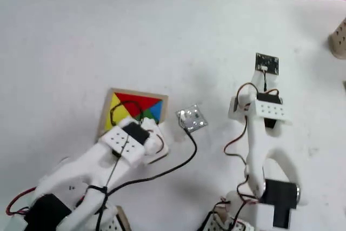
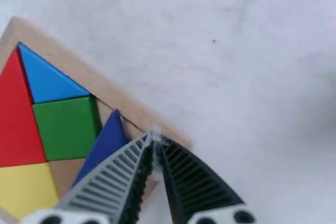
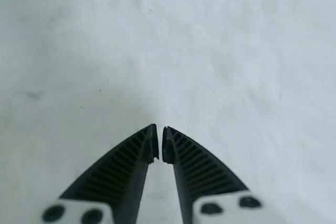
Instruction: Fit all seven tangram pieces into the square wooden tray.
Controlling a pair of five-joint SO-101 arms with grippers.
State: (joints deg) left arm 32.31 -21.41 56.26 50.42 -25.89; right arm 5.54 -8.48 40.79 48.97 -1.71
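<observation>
The square wooden tray [image 1: 162, 101] lies left of centre, and the left arm [image 1: 130, 139] covers its near part. It holds a red triangle [image 2: 16, 119], a light blue triangle [image 2: 47, 80], a green square [image 2: 65, 127] and a yellow piece [image 2: 26, 187]. A dark blue piece [image 2: 105, 145] rests slanted beside bare wood near the tray's rim [image 2: 79, 69]. My left gripper [image 2: 155, 140] is shut, empty, with its tips over that rim beside the dark blue piece. My right gripper [image 3: 159, 142] is shut over bare white table, on the right arm [image 1: 265, 109].
A beige perforated object [image 1: 339, 39] stands at the far right edge. Black and red cables [image 1: 184, 158] trail between the arms. A wooden edge [image 1: 123, 219] shows by the left arm's base. White table spreads behind the tray.
</observation>
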